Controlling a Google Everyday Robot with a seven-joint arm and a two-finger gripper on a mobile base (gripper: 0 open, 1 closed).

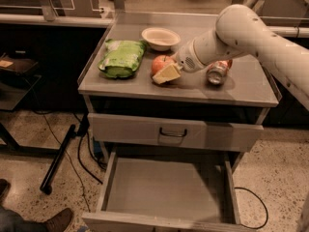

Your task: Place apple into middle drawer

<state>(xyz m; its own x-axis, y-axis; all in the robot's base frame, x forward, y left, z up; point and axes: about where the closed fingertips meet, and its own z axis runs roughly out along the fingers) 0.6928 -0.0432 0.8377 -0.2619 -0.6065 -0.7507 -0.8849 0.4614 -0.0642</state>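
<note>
Cabinet top [241,88] held the apple [160,62] at the bowl's [161,36] 6 o'clock. The gripper [166,73] lay against its 5 o'clock side, grip undeterminable, probably for pickup. The middle drawer [164,187] stood open below, ready to receive.

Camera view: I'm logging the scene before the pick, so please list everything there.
apple: one, red-orange, tabletop centre
bowl: one, white, tabletop rear
bag: one, green, tabletop left
can: one, red and silver, tabletop right, under the arm
table: one, grey
upper drawer: one, grey, black handle, closed
middle drawer: one, grey, pulled open below
shoes: two, brown, floor, bottom left
arm: one, white, reaching in from the right
pincer: one, pale yellow, at the apple's front
</note>
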